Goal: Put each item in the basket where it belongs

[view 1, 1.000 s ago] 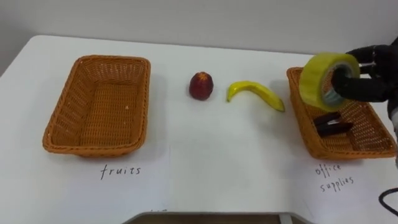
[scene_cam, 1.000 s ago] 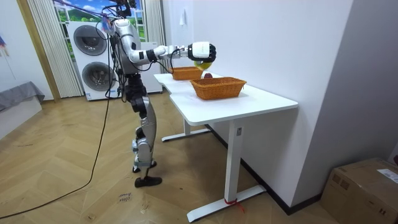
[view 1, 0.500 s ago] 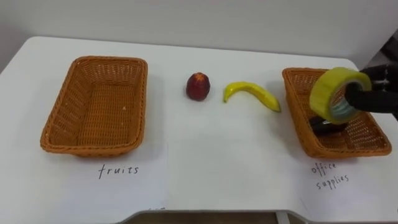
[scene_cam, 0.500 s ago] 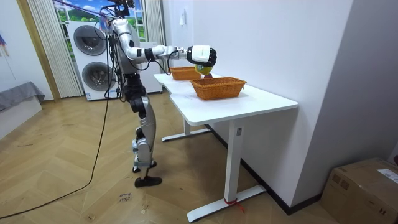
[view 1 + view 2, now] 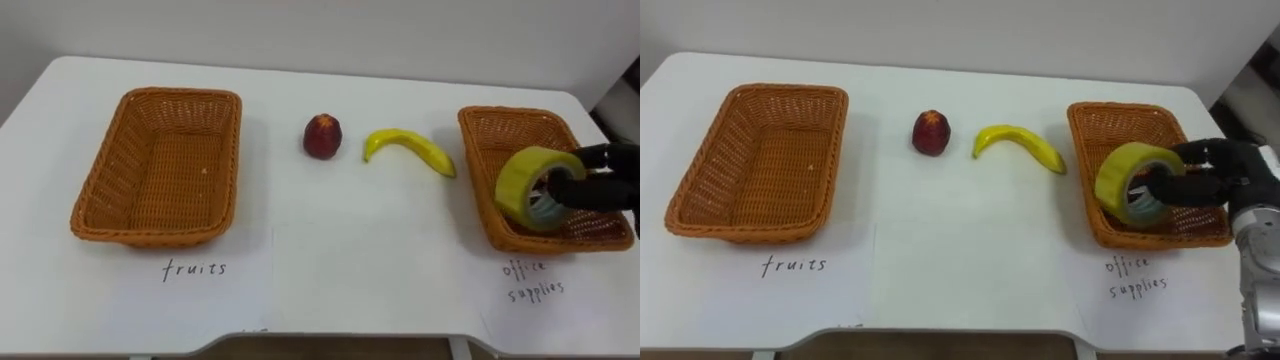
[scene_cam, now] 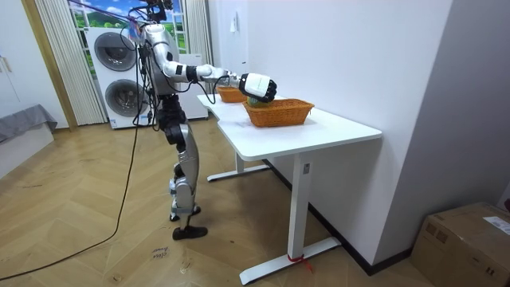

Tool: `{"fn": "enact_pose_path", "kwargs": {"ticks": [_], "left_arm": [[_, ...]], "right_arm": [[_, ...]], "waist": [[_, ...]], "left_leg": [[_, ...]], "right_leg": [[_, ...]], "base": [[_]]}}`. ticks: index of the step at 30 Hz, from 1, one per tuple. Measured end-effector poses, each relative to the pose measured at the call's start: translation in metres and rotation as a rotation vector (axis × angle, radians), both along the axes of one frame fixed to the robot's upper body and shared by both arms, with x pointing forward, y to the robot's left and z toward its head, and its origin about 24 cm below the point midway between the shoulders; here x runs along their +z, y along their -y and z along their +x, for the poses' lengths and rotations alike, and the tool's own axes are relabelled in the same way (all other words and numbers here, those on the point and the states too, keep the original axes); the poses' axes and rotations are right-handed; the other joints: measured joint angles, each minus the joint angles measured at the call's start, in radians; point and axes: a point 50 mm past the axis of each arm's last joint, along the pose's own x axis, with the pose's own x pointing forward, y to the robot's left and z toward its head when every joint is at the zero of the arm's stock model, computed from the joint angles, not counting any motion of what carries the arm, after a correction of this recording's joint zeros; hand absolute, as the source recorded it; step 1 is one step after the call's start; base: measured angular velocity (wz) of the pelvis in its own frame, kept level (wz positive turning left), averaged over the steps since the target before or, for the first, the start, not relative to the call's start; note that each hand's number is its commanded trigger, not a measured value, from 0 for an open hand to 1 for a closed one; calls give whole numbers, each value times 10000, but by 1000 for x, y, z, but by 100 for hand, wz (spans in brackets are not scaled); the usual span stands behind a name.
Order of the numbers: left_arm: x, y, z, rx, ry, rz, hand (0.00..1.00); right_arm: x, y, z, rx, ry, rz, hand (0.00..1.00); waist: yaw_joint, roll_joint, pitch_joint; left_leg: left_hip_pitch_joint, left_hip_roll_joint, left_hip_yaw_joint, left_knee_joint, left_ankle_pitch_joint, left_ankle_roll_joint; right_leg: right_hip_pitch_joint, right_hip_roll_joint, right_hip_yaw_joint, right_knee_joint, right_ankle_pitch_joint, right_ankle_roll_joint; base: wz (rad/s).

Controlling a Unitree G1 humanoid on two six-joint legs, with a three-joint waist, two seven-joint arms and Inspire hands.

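**Q:** What have you got to count on the table (image 5: 330,250)?

**A:** You have two wicker baskets, one red fruit (image 5: 323,136), one banana (image 5: 408,148) and one roll of yellow tape (image 5: 510,186). The left basket (image 5: 100,180) holds nothing. The red fruit and the banana lie side by side on the bare table between the baskets, towards the far edge, apart from each other. The banana's tip is near the right basket (image 5: 515,125) but not touching it. A handwritten label sits on the table in front of each basket, two in all.

**Q:** And the tape, where is it?

**A:** It is in your right hand (image 5: 605,185). The fingers are curled round the roll and reach into its core, holding it on edge. It sits low over the near left part of the right basket. You cannot tell whether it touches the wicker.

**Q:** How much room do you have?

**A:** The right basket stands close to the table's right edge, and the left basket is near the left edge. A broad strip of bare table runs between the baskets in front of the fruit, down to the near edge. In the room view the robot stands at the table's long side with the right arm stretched out over it. Open wooden floor lies behind it, with two stacked washing machines (image 6: 115,76) farther back.
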Motion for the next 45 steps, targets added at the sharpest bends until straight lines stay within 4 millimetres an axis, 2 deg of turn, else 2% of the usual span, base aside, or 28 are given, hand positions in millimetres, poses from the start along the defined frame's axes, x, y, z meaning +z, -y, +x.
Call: {"fn": "enact_pose_path", "kwargs": {"ticks": [5, 6, 7, 8, 9, 22, 29, 45], "left_arm": [[0, 1, 2, -164, 62, 15, 0], [0, 1, 5, -206, 144, 26, 0], [0, 1, 5, -209, 172, 26, 0], [0, 1, 7, -226, 217, 31, 0], [1, 1, 9, -348, 261, 40, 0], [1, 2, 15, -825, 483, 75, 0], [1, 2, 13, -893, 431, 73, 0], [2, 2, 12, -965, 478, 87, 0]], "right_arm": [[-4, -3, 10, 38, -283, -80, 100], [-2, -5, 15, 100, -268, -157, 84], [-1, -6, 17, 133, -274, -194, 76], [-1, -8, 21, 222, -361, -300, 24], [-1, -9, 23, 281, -377, -387, 0], [0, -17, 27, 797, -123, -706, 0], [0, -17, 27, 778, 25, -337, 0], [15, -21, 31, 1002, 507, -1321, 0]], "waist": [[27, 10, 16], [24, 13, 30], [25, 13, 29], [0, 17, 31], [7, 15, 32], [-4, 12, 25], [-25, 4, 19], [-19, 49, -15]], "left_leg": [[-215, 7, 76, 83, -1, 3], [-256, 15, 93, 86, 0, 3], [-267, 22, 112, 87, 0, 3], [-275, 34, 154, 88, 0, 2], [-276, 40, 168, 83, 0, 1], [-354, 98, 243, 74, 12, -22], [-329, 111, 274, 66, 26, -43], [-386, 132, 283, 103, 25, -47]], "right_leg": [[-187, 22, 72, 105, 9, -11], [-218, 34, 81, 98, 35, -16], [-235, 40, 87, 95, 47, -21], [-255, 46, 94, 94, 64, -29], [-261, 47, 92, 94, 68, -31], [-366, 78, 79, 88, 83, -56], [-365, 83, 81, 96, 94, -73], [-403, 94, 84, 84, 110, -99]], "base": [[-5], [-5], [-7], [-7], [-5], [0], [0], [0]]}}
